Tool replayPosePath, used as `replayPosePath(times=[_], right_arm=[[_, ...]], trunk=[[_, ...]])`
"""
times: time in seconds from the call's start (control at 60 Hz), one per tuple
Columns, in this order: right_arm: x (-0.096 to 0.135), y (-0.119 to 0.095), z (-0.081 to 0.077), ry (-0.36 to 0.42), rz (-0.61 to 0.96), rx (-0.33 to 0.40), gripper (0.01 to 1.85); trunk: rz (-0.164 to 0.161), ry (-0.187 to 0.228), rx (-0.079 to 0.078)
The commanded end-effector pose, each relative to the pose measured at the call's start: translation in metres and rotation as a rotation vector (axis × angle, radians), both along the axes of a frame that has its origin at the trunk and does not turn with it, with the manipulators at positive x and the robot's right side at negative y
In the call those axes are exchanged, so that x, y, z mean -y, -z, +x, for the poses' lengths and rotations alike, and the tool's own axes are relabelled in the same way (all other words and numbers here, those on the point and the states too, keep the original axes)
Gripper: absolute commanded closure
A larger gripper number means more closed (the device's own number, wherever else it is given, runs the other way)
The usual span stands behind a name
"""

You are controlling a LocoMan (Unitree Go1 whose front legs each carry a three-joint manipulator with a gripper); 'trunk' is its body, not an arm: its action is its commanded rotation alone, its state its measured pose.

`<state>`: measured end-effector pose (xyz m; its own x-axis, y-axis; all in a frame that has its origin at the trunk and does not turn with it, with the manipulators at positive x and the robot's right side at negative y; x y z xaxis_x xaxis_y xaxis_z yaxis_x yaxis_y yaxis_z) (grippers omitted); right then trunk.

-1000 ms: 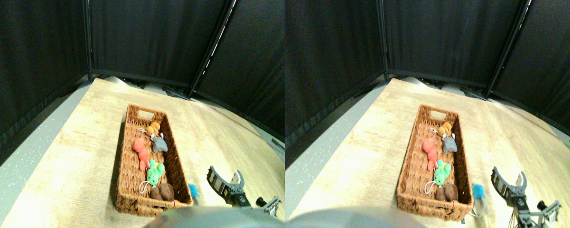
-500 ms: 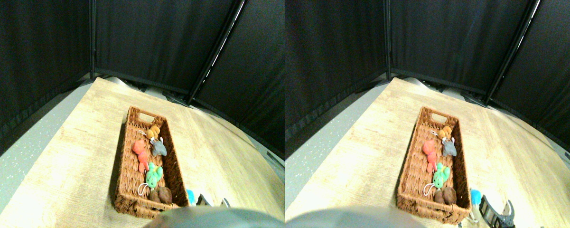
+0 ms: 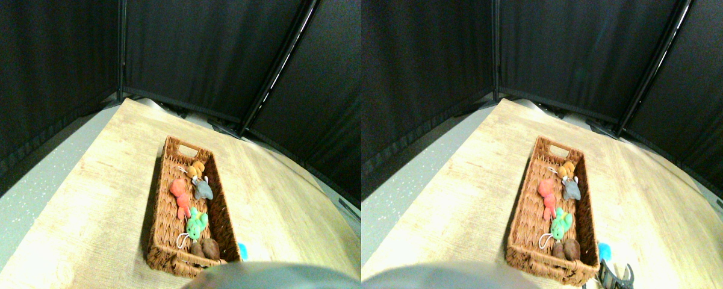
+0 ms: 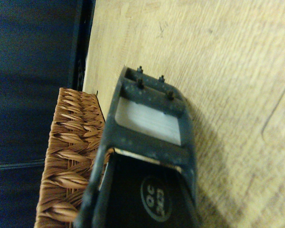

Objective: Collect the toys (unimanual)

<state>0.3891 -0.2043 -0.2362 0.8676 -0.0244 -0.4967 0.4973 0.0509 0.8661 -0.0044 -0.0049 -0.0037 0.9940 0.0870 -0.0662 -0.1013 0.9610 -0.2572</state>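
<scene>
- A long brown woven wicker basket [image 3: 156,232] lies on the table, its cut-out handle at the far end.
- The table [image 3: 96,205] has a pale wood-grain top.
- Black curtain panels [image 3: 198,54] stand behind the table's far edge.
- Grey speckled floor [image 3: 12,205] shows beside the table.

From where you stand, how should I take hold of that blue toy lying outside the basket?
Only a sliver of the blue toy shows, on the table close beside the wicker basket near its right corner. Probably come from above on the open table side, jaws aligned along the basket wall so neither catches the weave, and pinch the fluffy body. Its shape is mostly hidden, so confirm first.
</scene>
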Motion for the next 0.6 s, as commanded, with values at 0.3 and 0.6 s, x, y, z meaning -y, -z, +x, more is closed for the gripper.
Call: replayPosePath(times=[0.3, 0.6], right_arm=[[-0.004, 0.007, 0.014, -0.022, 0.008, 0.006, 1.19], [-0.008, 0.012, 0.024, -0.015, -0.027, 0.079, 1.49]], trunk=[[-0.024, -0.025, -0.026], [-0.021, -0.029, -0.026]])
